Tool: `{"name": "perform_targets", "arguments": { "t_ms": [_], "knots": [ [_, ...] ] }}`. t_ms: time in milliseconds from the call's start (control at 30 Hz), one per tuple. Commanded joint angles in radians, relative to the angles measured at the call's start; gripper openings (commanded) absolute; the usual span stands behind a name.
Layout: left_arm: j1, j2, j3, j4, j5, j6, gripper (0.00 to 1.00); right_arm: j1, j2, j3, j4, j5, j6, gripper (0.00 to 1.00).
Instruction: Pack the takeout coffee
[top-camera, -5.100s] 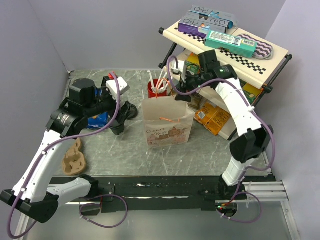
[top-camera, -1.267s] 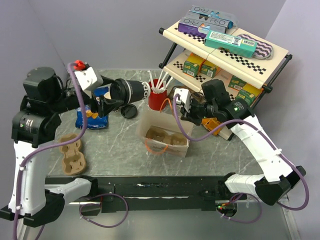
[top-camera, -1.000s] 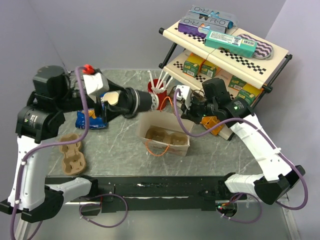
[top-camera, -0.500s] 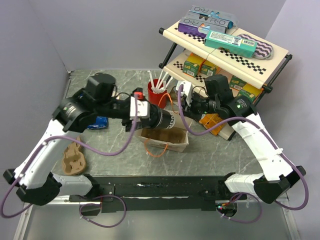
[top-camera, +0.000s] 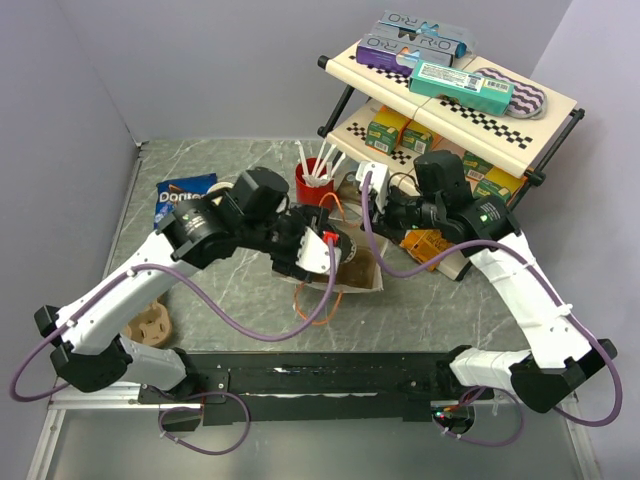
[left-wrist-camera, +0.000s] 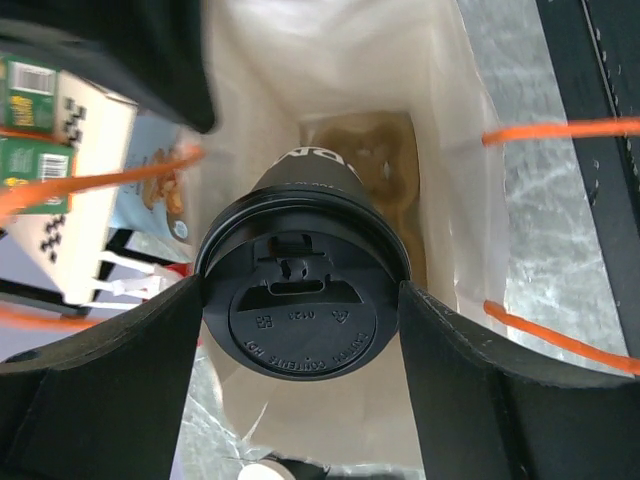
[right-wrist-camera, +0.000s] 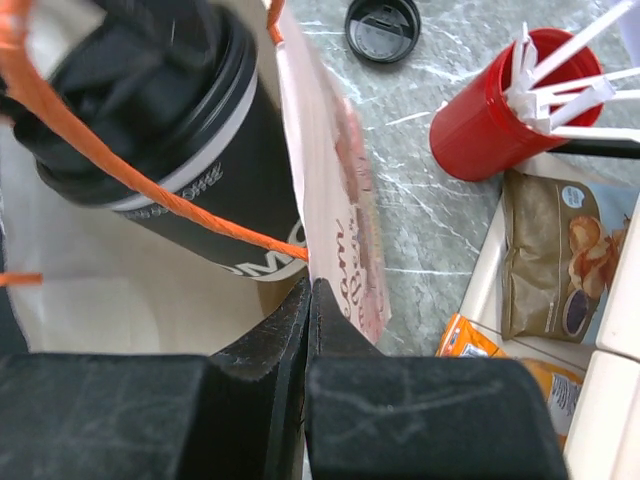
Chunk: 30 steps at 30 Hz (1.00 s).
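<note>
Now takeout coffee (left-wrist-camera: 305, 215) enters paper bag (right-wrist-camera: 345, 225).
Just swung across in left tool (left-wrist-camera: 300, 325)'s pinch; right tool (right-wrist-camera: 308, 312) pinches bag rim.

Left wrist view: the black lid (left-wrist-camera: 303, 312) hides nearly all of the takeout coffee (left-wrist-camera: 318, 178) below it, and the cup carrier (left-wrist-camera: 385, 180) down in the paper bag (left-wrist-camera: 440, 150) only peeks past. Right wrist view: bag print blurred, cup lettering half covered

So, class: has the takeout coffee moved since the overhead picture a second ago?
Yes. Held by the left gripper, the takeout coffee went from left of the red straw cup rightward and nearer, into the paper bag.
</note>
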Motion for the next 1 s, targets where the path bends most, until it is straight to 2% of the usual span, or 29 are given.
{"name": "perform_targets", "arguments": {
  "t_ms": [0, 267, 433, 733, 967],
  "knots": [
    [-0.029, -0.022, -0.071, 0.041, -0.070, 0.061, 0.01, 0.008, -0.033, -0.017, 0.079, 0.049, 0.057, 0.00],
    [-0.052, -0.087, -0.231, 0.138, -0.182, 0.085, 0.01, 0.014, -0.071, -0.035, 0.125, 0.095, 0.110, 0.00],
    [-0.063, -0.056, -0.226, 0.153, -0.222, 0.093, 0.01, 0.086, -0.094, -0.051, 0.108, 0.128, 0.034, 0.00],
    [-0.081, 0.020, -0.246, 0.198, -0.271, 0.078, 0.01, 0.144, -0.131, -0.091, 0.125, 0.184, -0.009, 0.00],
    [-0.095, 0.073, -0.229, 0.120, -0.343, 0.088, 0.01, 0.210, -0.180, -0.166, 0.159, 0.243, -0.016, 0.00]
  ]
}}
